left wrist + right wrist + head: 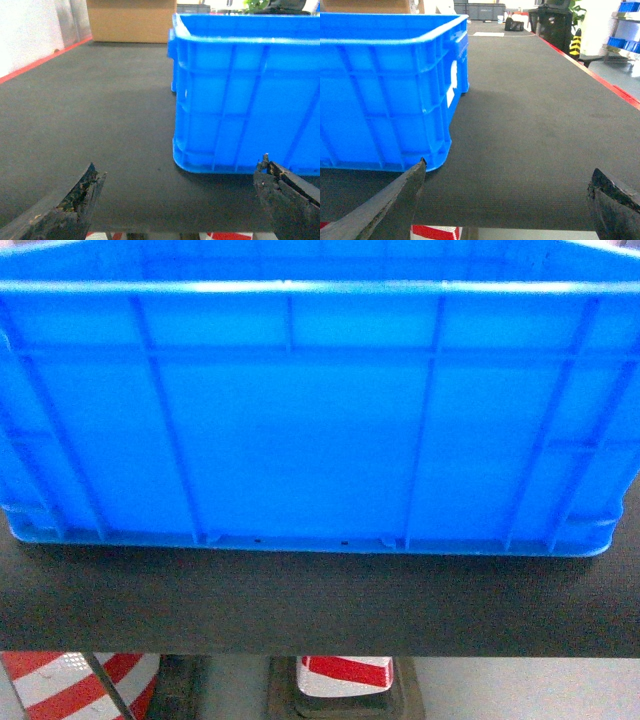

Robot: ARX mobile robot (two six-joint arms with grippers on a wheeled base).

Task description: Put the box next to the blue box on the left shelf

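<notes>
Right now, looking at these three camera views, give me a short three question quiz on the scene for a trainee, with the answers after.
1. True or false: the blue box is held in the left hand.
2. Multiple choice: the box rests on A) a white roller lane, B) a dark mat surface, C) a wooden pallet.
3. Fill in: in the right wrist view, the right hand is ____ with nothing between its fingers.

Key:
1. False; both fingers stand apart from the box, wide open.
2. B
3. open
</notes>
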